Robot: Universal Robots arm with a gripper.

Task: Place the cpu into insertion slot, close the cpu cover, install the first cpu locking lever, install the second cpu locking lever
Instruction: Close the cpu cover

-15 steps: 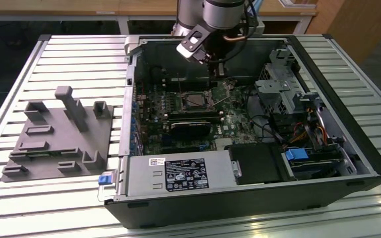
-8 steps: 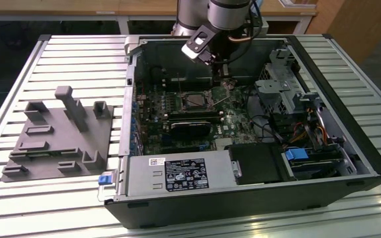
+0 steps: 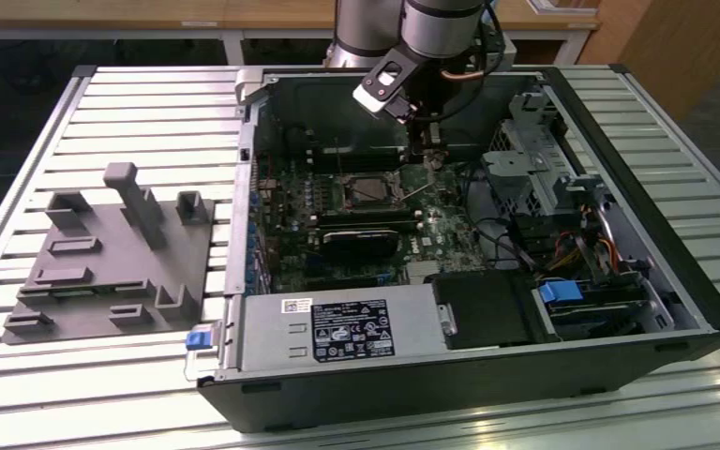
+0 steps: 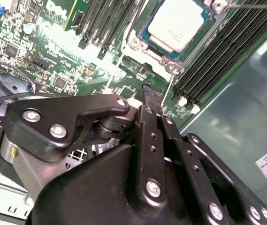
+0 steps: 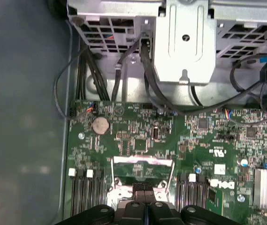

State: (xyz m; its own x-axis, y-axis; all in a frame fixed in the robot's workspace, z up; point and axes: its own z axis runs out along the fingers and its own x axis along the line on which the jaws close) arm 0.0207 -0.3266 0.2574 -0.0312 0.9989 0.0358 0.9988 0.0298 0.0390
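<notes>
step: first locking lever, by my reading | cpu (image 4: 176, 21) seated in insertion slot (image 3: 367, 192), cpu cover (image 4: 156, 58) seemingly down around it | claw (image 4: 151, 91) closed, empty, just beside slot | lever (image 4: 255, 5) unlatched; calls for precise tip contact on thin wire

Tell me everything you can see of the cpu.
The cpu is a flat square chip with a silvery-grey metal top and rounded corners. It lies flat in the insertion slot on the green circuit board, with the slot's metal rim around its edges. The edge of the second wrist view cuts off part of it. The tool is apart from it, not touching.
</notes>
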